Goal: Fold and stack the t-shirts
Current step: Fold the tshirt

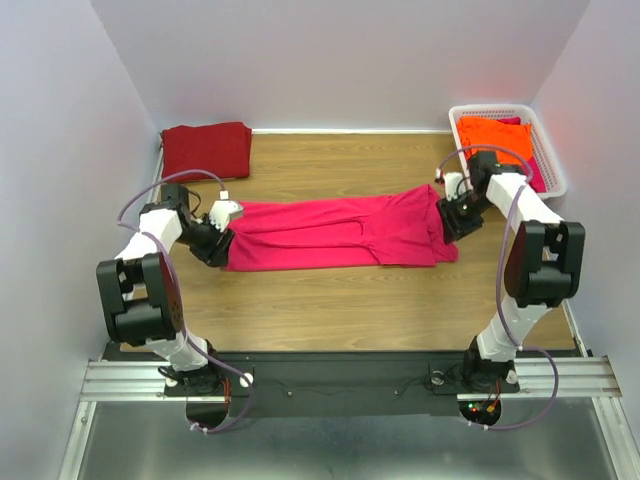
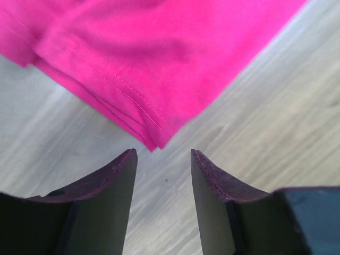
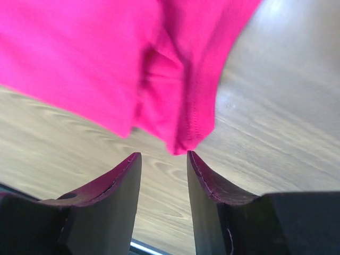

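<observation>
While flat, pink-red t-shirt [image 1: 340, 232] lengthwise left-right between released left hand [image 2: 162, 159] and released right hand [image 3: 163, 159].

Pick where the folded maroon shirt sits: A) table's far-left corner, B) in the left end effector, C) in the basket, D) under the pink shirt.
A: the maroon shirt lies folded at the far-left corner, with the basket at far right.

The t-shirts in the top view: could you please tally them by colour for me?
Pink-red t-shirt: 1
Maroon t-shirt: 1
Orange t-shirt: 1 visible, in the white basket
Total: 3; a pinkish cloth beside the orange one in the basket is too hidden to count.
</observation>
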### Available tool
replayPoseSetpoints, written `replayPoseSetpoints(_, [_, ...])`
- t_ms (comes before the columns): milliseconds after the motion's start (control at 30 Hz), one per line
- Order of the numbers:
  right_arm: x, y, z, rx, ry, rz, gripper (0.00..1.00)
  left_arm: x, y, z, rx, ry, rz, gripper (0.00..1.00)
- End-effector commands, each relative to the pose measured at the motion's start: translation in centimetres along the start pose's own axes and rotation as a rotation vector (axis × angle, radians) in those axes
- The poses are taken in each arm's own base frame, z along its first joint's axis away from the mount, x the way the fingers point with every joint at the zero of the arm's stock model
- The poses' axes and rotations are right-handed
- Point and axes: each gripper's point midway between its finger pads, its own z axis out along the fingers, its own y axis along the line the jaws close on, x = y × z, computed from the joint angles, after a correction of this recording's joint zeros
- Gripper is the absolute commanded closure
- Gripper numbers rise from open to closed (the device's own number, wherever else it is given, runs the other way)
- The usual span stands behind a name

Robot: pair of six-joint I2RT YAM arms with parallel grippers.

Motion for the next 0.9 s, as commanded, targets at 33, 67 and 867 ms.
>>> replayPoseSetpoints(33, [-2.6, 3.9, -4.8, -0.131, -0.163, 0.016, 0.55, -7.2, -2.4, -4.7, 0.009, -0.232, 0.171, 0.37])
replayPoseSetpoints(67, [-2.6, 4.6, -4.6, -0.172, -0.171, 0.024, 0.55, -8.9, -2.9, -4.8, 0.012, -0.287, 0.217, 0.37])
replayPoseSetpoints(867, [1.5, 4.6, 3.9, -0.218, -0.014, 0.273, 0.56, -25.9, -31.6, 13.2, 0.263, -0.502, 1.005, 0.38])
